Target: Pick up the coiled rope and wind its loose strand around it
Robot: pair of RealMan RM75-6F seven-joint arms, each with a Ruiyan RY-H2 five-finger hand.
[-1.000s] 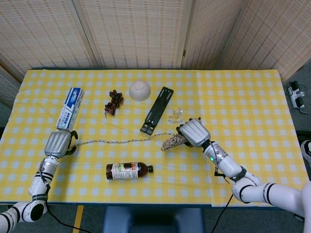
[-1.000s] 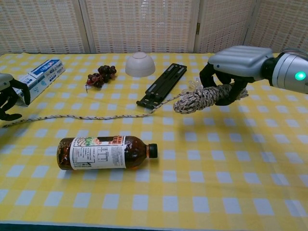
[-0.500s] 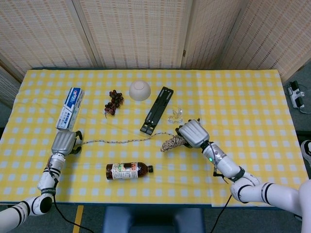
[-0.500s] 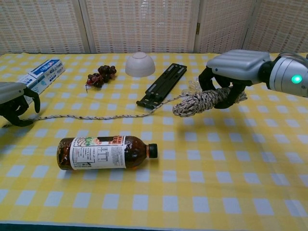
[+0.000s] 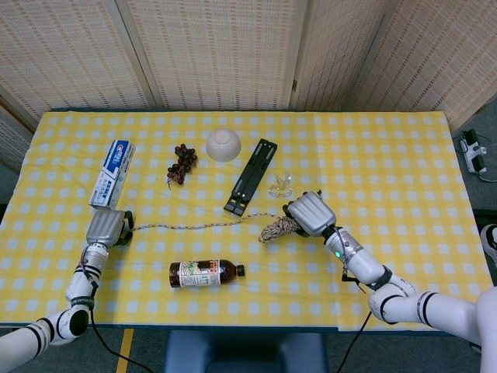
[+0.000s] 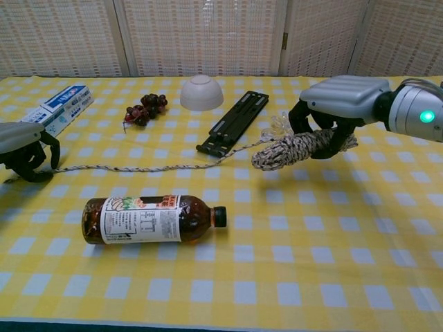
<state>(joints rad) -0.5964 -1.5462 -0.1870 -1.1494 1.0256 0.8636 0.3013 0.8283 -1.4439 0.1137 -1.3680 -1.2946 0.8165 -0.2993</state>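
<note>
My right hand (image 5: 311, 213) (image 6: 340, 102) grips the coiled rope (image 5: 275, 229) (image 6: 286, 151) at one end and holds it a little above the yellow checked table (image 5: 404, 155). The coil points left, toward the middle of the table. Its loose strand (image 5: 194, 226) (image 6: 138, 167) runs left along the cloth to my left hand (image 5: 106, 228) (image 6: 23, 148). That hand sits low at the table's left side with its fingers curled down around the strand's end. The very tip of the strand sticks out to the left past the fingers.
A brown bottle (image 5: 203, 273) (image 6: 149, 219) lies on its side just in front of the strand. Behind the strand are a black rail (image 5: 252, 176), a white bowl (image 5: 224, 144), dark grapes (image 5: 182, 162), a toothpaste box (image 5: 113, 172) and a small clear object (image 5: 280, 185).
My left hand has lowered, its fingers closing around the strand's end. My right hand keeps hold of the coil, shifted only slightly.
</note>
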